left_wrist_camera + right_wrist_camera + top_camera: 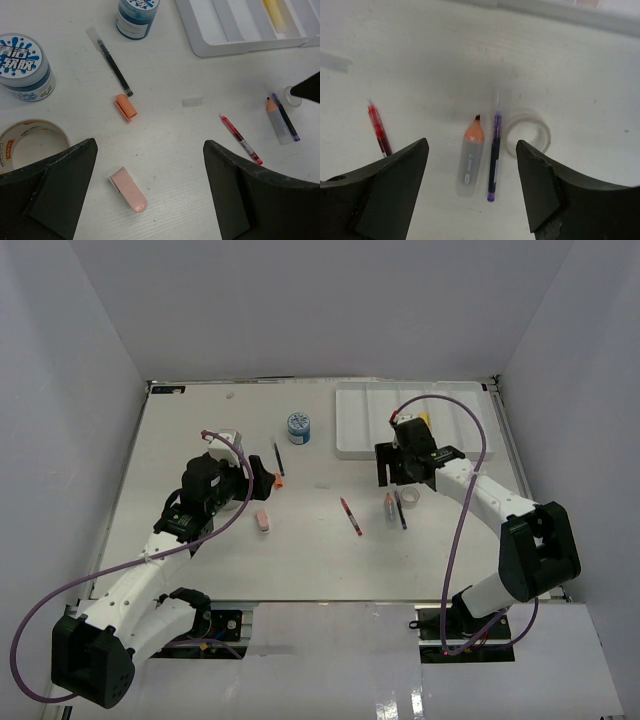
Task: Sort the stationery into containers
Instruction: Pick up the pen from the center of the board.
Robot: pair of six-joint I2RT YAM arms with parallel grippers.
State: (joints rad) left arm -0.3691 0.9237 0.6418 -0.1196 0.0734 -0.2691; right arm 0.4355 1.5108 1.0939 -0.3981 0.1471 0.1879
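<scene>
The left gripper point(150, 145) is hanging wide open and empty over the pink eraser point(129, 189), well off from the flat white divided tray point(352, 435); the right gripper point(471, 142) is hovering closer to that tray, its jaws standing wide apart and gripping nothing; the clear-bodied, orange-tipped marker stick point(470, 161) is lying straight beneath the gap, tip pointing toward the tray, its long axis crossing the jaws' closing line; a thin purple pen point(493, 156) is lying parallel just beside it, probably crowding the pick; the right arm is looking the nearer one for this marker.
</scene>
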